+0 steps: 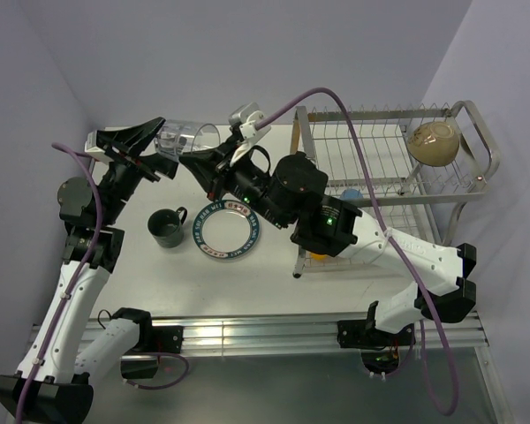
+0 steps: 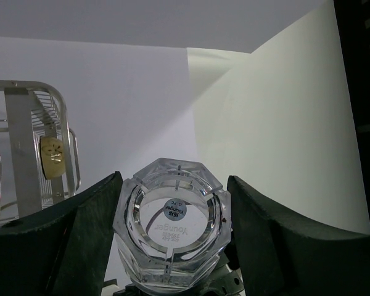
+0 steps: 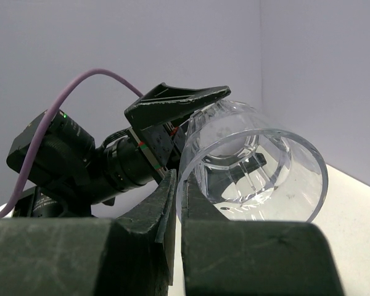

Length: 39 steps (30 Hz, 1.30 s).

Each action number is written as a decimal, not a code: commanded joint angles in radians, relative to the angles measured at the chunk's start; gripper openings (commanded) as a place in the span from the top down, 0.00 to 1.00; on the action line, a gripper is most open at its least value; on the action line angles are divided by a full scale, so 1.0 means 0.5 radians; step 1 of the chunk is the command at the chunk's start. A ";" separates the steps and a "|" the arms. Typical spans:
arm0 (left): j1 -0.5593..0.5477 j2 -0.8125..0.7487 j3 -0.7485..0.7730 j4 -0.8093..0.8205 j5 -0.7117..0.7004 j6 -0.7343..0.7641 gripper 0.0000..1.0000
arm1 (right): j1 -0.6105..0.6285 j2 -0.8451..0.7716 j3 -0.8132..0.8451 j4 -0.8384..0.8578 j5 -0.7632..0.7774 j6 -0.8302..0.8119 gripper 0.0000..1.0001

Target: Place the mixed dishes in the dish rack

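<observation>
The clear glass [image 1: 187,139] is held on its side in the air above the table's far left, between both grippers. My left gripper [image 1: 162,146] has its fingers on either side of the glass's thick base [image 2: 172,228]. My right gripper [image 1: 203,159] is shut on the rim of the glass [image 3: 253,172], with one finger inside the mouth and one outside. The dish rack [image 1: 397,150] stands at the far right, with the beige bowl [image 1: 435,141] on its upper tier. The dark mug [image 1: 168,228] and the white plate [image 1: 230,231] sit on the table.
A bit of the light blue tumbler [image 1: 352,193] shows in the rack behind my right arm. The orange bowl [image 1: 318,258] peeks out under that arm. The rack [image 2: 24,148] and the beige bowl [image 2: 52,157] also show in the left wrist view. Walls close the back and sides.
</observation>
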 commanded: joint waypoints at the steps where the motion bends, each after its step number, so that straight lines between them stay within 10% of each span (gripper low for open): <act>1: -0.005 -0.027 0.104 0.214 0.042 -0.633 0.28 | -0.007 0.050 0.009 0.027 0.117 -0.058 1.00; 14: -0.005 -0.024 0.122 0.168 0.066 -0.596 0.23 | 0.032 0.151 0.092 0.031 0.270 -0.125 1.00; 20: -0.005 -0.030 0.092 0.195 0.060 -0.602 0.48 | 0.036 0.115 0.034 0.058 0.316 -0.141 1.00; 23: -0.005 -0.027 0.073 0.202 0.075 -0.593 0.89 | 0.032 0.102 0.049 -0.006 0.316 -0.128 1.00; 24: -0.005 -0.021 0.079 0.183 0.085 -0.581 1.00 | 0.032 0.105 0.070 -0.034 0.331 -0.101 0.97; 26: -0.005 -0.002 0.098 0.140 0.137 -0.507 1.00 | 0.032 0.090 0.098 -0.184 0.368 -0.064 0.48; 30: -0.005 0.068 0.177 -0.089 0.333 -0.238 1.00 | 0.033 0.011 0.147 -0.340 0.430 0.000 0.06; 39: -0.005 0.154 0.362 -0.890 0.361 0.809 1.00 | 0.054 -0.385 0.279 -0.797 0.460 0.169 0.00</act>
